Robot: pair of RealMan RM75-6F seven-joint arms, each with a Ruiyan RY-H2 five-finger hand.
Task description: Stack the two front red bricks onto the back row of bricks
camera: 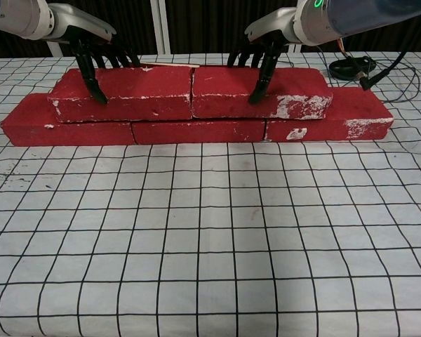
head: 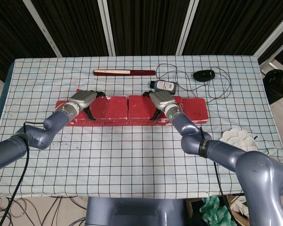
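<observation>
Left hand [camera: 91, 53]: sitting upper left of the chest view, fingers draped over the left top brick [camera: 123, 93], thumb down the front face, so it's gripping it to keep it square.

Right hand [camera: 263, 49]: doing the same near the top middle, fingers clamping the right top brick [camera: 259, 92] front to back.

Top bricks: both are resting on the back row of bricks [camera: 196, 130], ends touching in the middle, each bridging a seam below like proper brickwork.

Stage: looks basically done to me; letting go is what's left.

Background stuff: a ruler [head: 124, 72], mouse [head: 203, 74] and cable [head: 221, 87] are lying along the top of the head view.
</observation>
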